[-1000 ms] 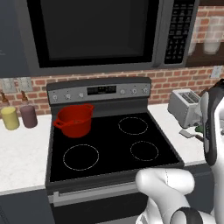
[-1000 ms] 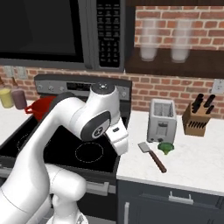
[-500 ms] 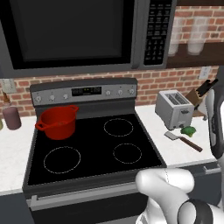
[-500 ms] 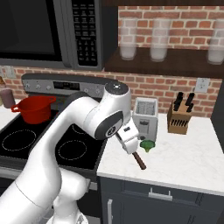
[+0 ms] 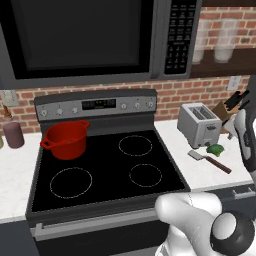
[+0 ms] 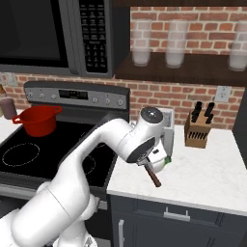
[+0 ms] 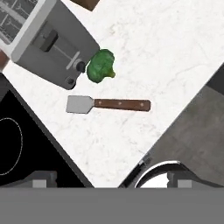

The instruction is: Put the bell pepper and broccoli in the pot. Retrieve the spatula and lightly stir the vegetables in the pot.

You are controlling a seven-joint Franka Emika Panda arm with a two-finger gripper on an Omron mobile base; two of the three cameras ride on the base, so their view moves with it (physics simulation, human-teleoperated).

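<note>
2 task items lying together at 12 o'clock in the hand view: broccoli [image 7: 101, 65] touching the toaster [image 7: 48, 41], spatula [image 7: 108, 104] just below it. Hovering above with gripper [image 7: 111, 177] fingers spread wide, gripping nothing, likely lining up a pick. Sitting well apart, pot [image 5: 65, 139] waiting on the stove [image 5: 105, 170] at 9 o'clock.

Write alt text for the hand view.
Seen from above, a spatula with a brown handle and grey blade lies on a white marble counter. A green broccoli sits just beyond it, beside a silver toaster, and a black stovetop fills one corner.
</note>
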